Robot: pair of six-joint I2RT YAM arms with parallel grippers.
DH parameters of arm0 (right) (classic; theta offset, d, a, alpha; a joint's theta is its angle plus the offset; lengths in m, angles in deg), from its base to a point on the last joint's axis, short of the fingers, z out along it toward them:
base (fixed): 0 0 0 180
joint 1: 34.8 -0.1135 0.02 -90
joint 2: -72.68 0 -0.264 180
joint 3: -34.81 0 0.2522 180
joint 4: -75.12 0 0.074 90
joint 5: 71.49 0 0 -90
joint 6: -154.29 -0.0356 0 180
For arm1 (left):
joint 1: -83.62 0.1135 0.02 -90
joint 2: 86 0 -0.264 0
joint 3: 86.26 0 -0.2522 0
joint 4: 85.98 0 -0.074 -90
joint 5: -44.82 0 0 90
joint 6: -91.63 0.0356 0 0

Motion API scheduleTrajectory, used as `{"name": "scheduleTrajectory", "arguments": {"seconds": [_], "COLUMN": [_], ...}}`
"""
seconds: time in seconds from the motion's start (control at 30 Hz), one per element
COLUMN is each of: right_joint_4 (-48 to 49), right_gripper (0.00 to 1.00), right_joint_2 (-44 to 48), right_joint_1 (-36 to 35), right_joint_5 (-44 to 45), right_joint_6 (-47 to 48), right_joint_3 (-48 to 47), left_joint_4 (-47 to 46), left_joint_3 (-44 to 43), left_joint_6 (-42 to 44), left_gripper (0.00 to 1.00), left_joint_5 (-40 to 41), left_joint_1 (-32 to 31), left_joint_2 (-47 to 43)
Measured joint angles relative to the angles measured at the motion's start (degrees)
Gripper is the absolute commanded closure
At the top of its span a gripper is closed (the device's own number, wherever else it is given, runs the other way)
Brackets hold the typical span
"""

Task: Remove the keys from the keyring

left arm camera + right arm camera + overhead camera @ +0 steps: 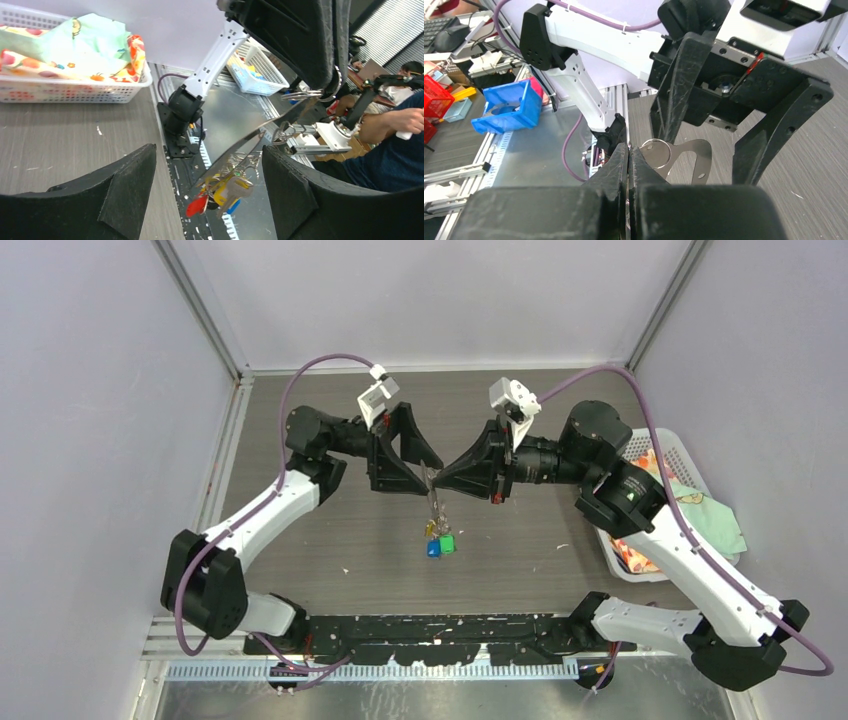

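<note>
The keyring (705, 162) is being gripped edge-on between the pressed-together fingers of the right pincer (629, 160), above the middle of the counter (330, 530). The left pincer (430, 476) is being held wide, with its two fingers straddling the plate's far end; no contact is being shown. In the top view, the keys (438, 538) are being left hanging in a bunch at 6 o'clock from the grip.

At 3 o'clock a white basket (640, 445) filled with cloth (705, 512) is being crowded by the right arm's elbow. The counter is being closed in by walls (90, 440) at 9, 12 and 3 o'clock, and by the arms' mounting rail (440, 628) at 6 o'clock. Bare counter is being left open at 12 and towards 7 o'clock.
</note>
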Motion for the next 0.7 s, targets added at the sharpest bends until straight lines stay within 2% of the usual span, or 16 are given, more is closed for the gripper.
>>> {"name": "scheduleTrajectory", "arguments": {"seconds": [0.13,0.23,0.43,0.57,0.7], "right_joint_4": [-0.1,-0.7,-3.2,-5.1,-5.8], "right_gripper": [0.99,0.99,0.99,0.99,0.99], "right_joint_2": [0.3,0.8,2.2,3.5,4.5], "right_joint_1": [0.0,0.0,0.0,0.0,-0.1], "right_joint_5": [-0.1,0.5,2.8,5.1,7.3], "right_joint_6": [0.0,0.4,2.0,3.4,4.3], "right_joint_3": [-0.7,-1.1,-1.7,-2.2,-2.2], "left_joint_4": [-4.7,-8.1,-15.0,-19.6,-21.6], "left_joint_3": [0.9,1.6,1.9,1.9,2.0], "left_joint_6": [-3.0,-5.5,-11.4,-15.0,-16.9], "left_gripper": [0.28,0.37,0.70,0.73,0.81], "left_joint_5": [0.3,0.5,1.3,1.7,2.0], "left_joint_1": [-2.1,-2.5,-2.5,-2.5,-2.5], "left_joint_2": [-0.8,-1.2,-1.4,-1.3,-1.3]}}
